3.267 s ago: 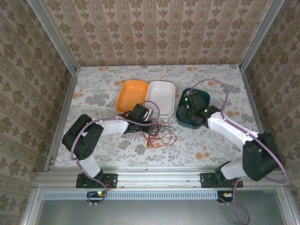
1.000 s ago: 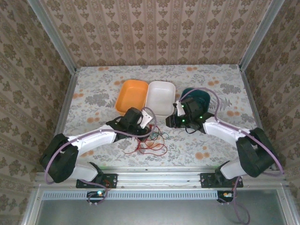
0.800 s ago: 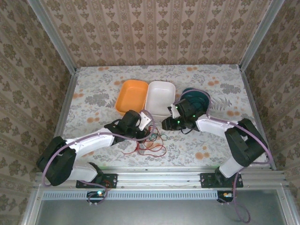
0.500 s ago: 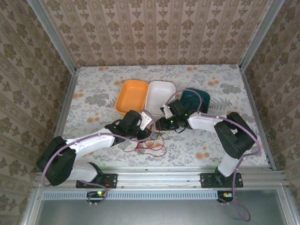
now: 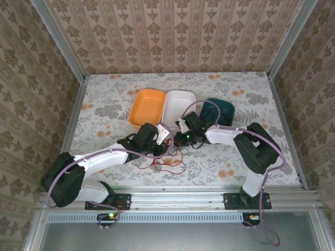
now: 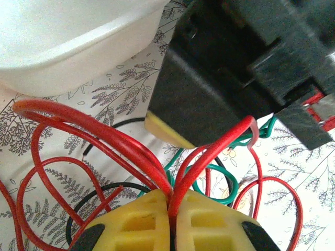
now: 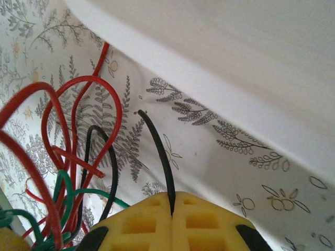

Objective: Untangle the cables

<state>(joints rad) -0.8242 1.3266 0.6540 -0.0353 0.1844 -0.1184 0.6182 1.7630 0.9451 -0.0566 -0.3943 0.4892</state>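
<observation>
The cables [image 5: 170, 160] lie in a loose heap on the table [image 5: 104, 99], towards its near middle, just near of the white tray [image 5: 180, 104], which sits between the orange tray [image 5: 146, 107] on its left and the dark green bowl [image 5: 220, 111] on its right. They look very light, soft and springy, so they will likely bend rather than resist, slide easily over the cloth, and drag their neighbours along wherever loops cross; a hold close to a free end should let one strand be drawn out of the heap with less snagging than a hold in mid-loop. The left gripper [image 6: 171, 210] is closed, its yellow pads pinching a red cable [image 6: 78, 125] where several red loops fan out to the left and right, with a green cable [image 6: 220, 180] and a black one threaded beneath them. The right gripper [image 7: 172, 208] is likewise closed, nipping a black cable [image 7: 157, 146] not far from its bare tip, which points towards the wall of the white tray. Seen from above, the two grippers sit near each other at the far edge of the heap, left one on the left, and most of the tangle lies just near of them
</observation>
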